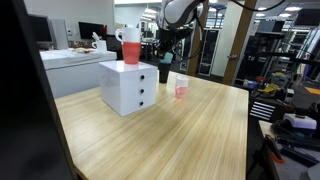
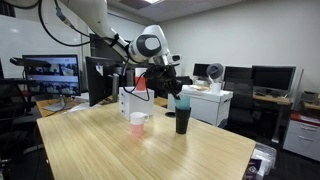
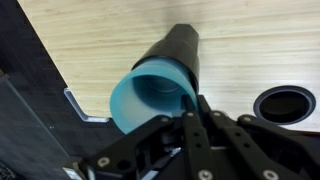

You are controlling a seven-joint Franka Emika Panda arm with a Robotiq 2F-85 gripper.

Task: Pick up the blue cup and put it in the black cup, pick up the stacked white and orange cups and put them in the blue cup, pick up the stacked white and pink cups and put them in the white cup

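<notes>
- Blue cup (image 3: pixel 150 100) sat nested in the black cup (image 3: pixel 178 55), blue rim standing proud of the black rim. In an exterior view a teal band (image 2: pixel 182 102) showed above the black body (image 2: pixel 182 121).
- Pincer (image 3: pixel 190 108) was clamped tight on the blue cup's rim wall. It looked like one finger was inside and one outside, though the wrist view didn't show that cleanly.
- Black cup stood upright on the table (image 3: pixel 240 40).
- Stacked white and pink cups (image 2: pixel 138 123) stood on the table near the black cup, not touching it.
- Stacked white and orange cups (image 1: pixel 130 45) sat off to the side of the black cup, up on a white drawer box (image 1: pixel 128 90).
- My read: the first placement was all but done and only the release was left.
- I couldn't tell whether the blue cup had bottomed out in the black cup, so a light push down before letting go would be wise.
- Open just enough to free the thin wall. A wide opening risks the outer finger knocking the black cup.
- Retreat straight up along the black cup's axis, so the inner finger doesn't hook the blue rim and tip or lift the pair.
- Thin plastic may cling to a pad, so pause above the black cup and confirm both cups stayed down.
</notes>
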